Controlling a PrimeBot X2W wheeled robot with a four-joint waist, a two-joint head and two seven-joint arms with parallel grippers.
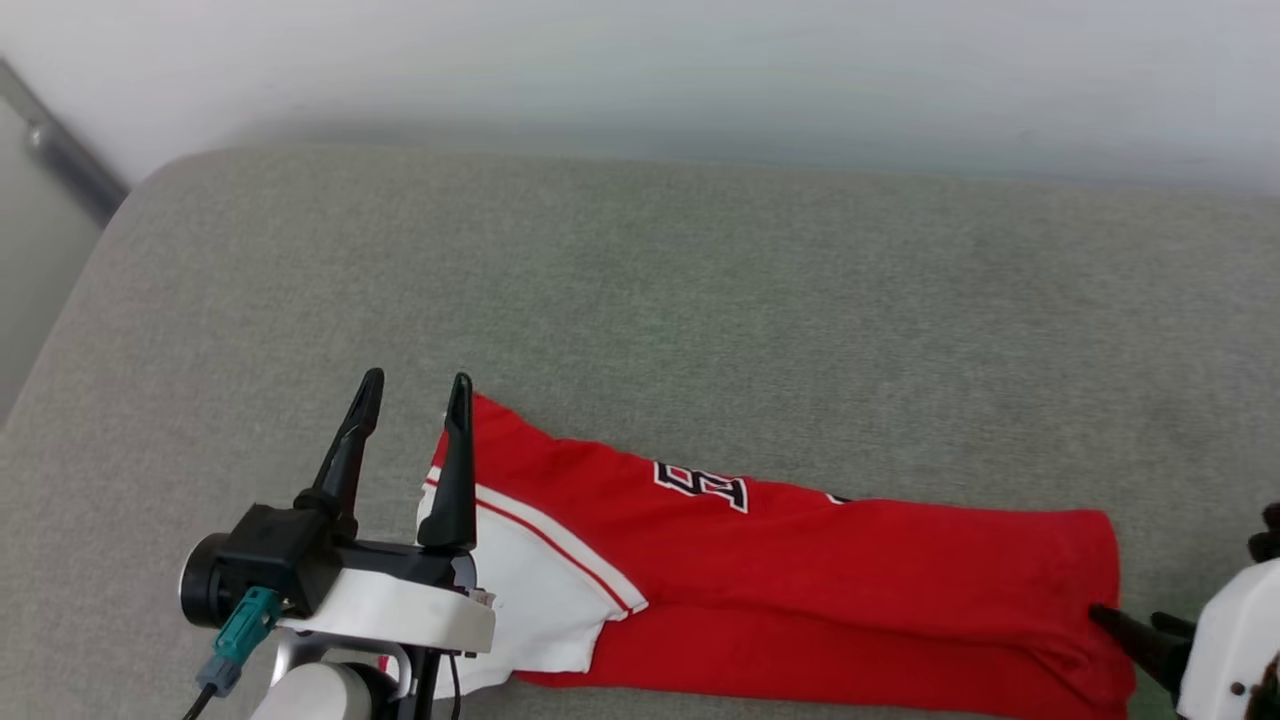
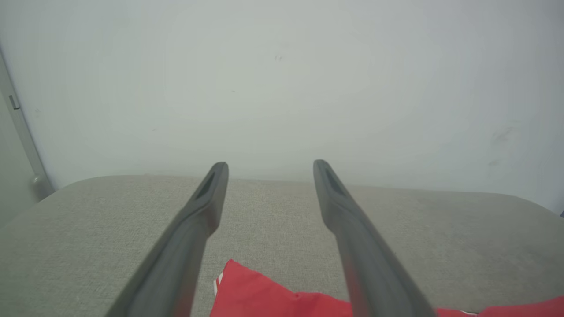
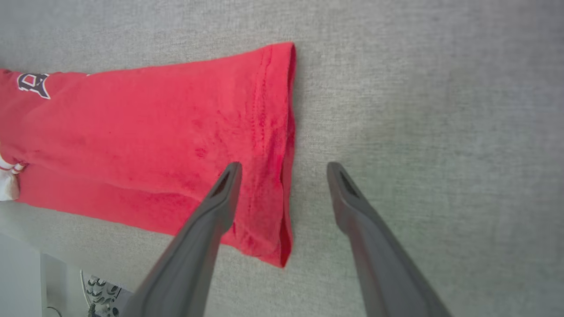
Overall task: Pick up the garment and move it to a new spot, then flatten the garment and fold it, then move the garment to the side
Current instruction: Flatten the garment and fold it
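Gaping empty, left pincer (image 1: 416, 378) sits nine o'clock of the garment (image 1: 850, 570), right pincer (image 3: 284, 165) three; uneven pulling could undo its fold.

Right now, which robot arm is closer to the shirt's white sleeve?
Left. The left end effector is right by the white sleeve; the right end effector is at the far hem of the garment.

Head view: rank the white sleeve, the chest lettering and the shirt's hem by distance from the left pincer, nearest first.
1. White sleeve, just right of the left pincer.
2. Lettering, middle of the shirt.
3. Hem, far right end.
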